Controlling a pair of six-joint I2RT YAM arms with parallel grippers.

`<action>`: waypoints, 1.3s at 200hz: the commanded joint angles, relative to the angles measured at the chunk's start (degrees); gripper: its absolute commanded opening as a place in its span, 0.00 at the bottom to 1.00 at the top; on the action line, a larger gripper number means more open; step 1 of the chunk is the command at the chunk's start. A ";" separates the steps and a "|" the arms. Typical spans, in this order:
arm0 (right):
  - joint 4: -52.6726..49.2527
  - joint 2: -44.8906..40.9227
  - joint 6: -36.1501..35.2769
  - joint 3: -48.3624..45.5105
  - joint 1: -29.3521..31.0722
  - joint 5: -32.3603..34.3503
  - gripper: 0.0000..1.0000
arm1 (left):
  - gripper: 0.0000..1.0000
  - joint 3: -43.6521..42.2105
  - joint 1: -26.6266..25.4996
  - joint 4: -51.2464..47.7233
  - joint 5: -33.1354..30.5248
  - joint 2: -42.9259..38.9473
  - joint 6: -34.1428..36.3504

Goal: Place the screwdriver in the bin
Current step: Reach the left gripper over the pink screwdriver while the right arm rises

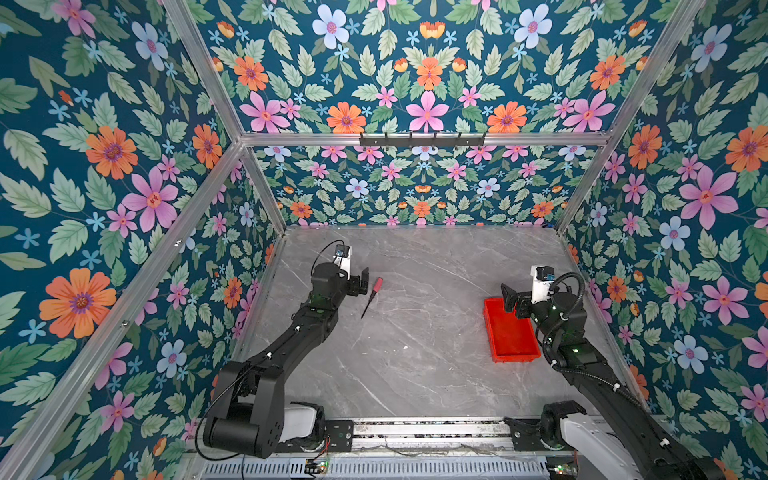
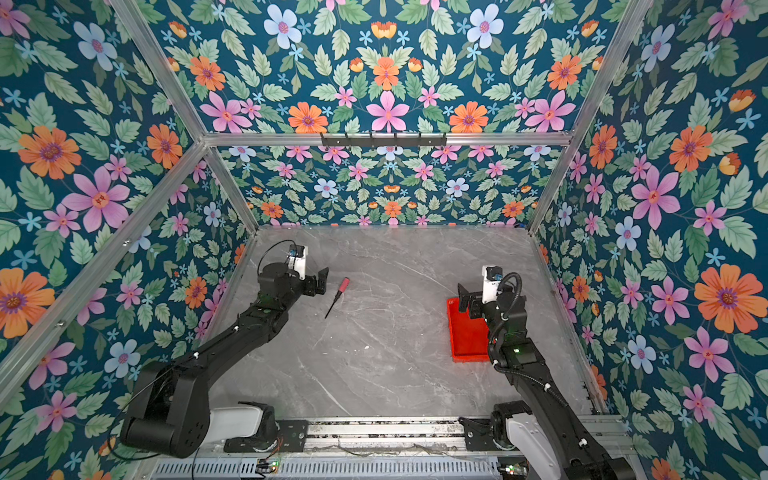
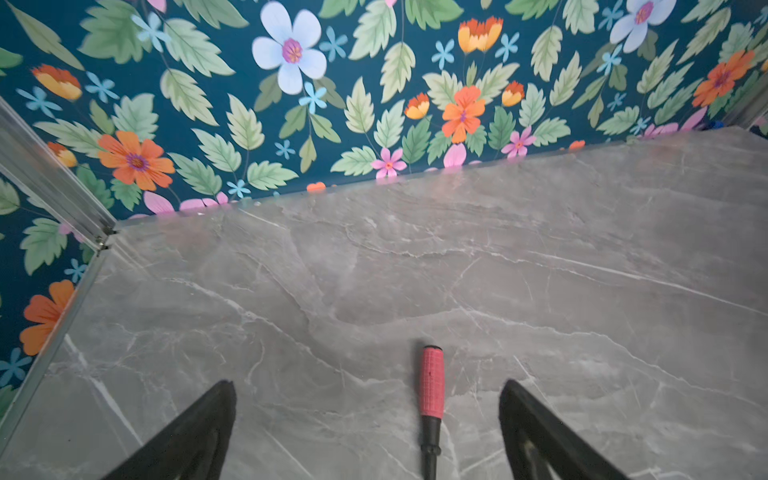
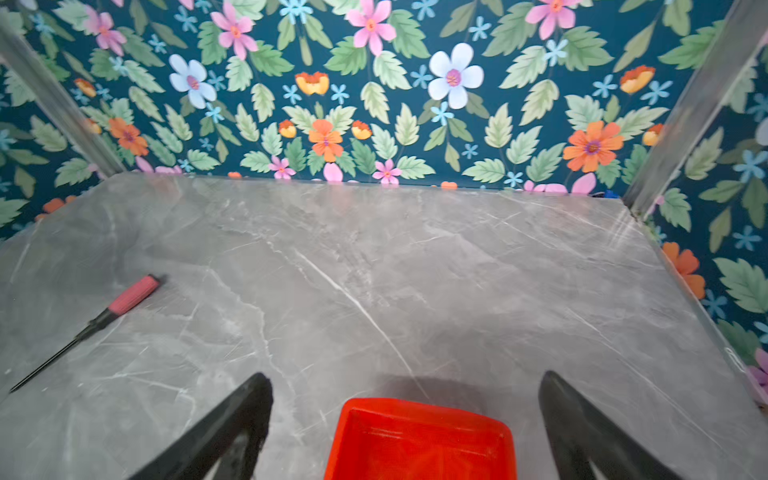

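Grey marble counter [image 1: 415, 365]: under everything.
Shallow bright red plastic bin [image 1: 509, 338]: right side of the counter.
Left gripper [image 1: 360, 282]: wide open, empty, arm reaching forward.
Right gripper [image 1: 512, 301]: wide open, empty, over the bin's far end.
Small pink-handled screwdriver [image 3: 431, 399]: flat on the counter, near the left gripper, well apart from the bin.
Grab tip: lower straight, squeeze the fat handle, not the thin shaft.

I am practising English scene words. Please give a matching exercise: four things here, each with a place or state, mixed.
1 screwdriver
2 bin
3 left gripper
4 right gripper

A open, over the bin's far end
B lying on the table, left of centre
C open, beside the screwdriver's handle
D red, at the table's right

Pairs: 1-B, 2-D, 3-C, 4-A
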 commanded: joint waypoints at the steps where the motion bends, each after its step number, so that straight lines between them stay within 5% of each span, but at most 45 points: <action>1: -5.41 0.01 -3.11 1.91 4.23 -1.67 0.99 | 1.00 3.88 -0.97 -12.46 2.87 2.39 -1.89; 116: -7.33 15.69 -10.98 13.43 29.89 -0.31 0.99 | 0.97 31.06 -5.03 -40.63 -2.78 26.44 -10.13; 260: -5.08 19.70 -9.34 15.47 32.74 -0.60 0.99 | 0.66 40.65 -6.07 -44.92 -6.96 40.05 -8.73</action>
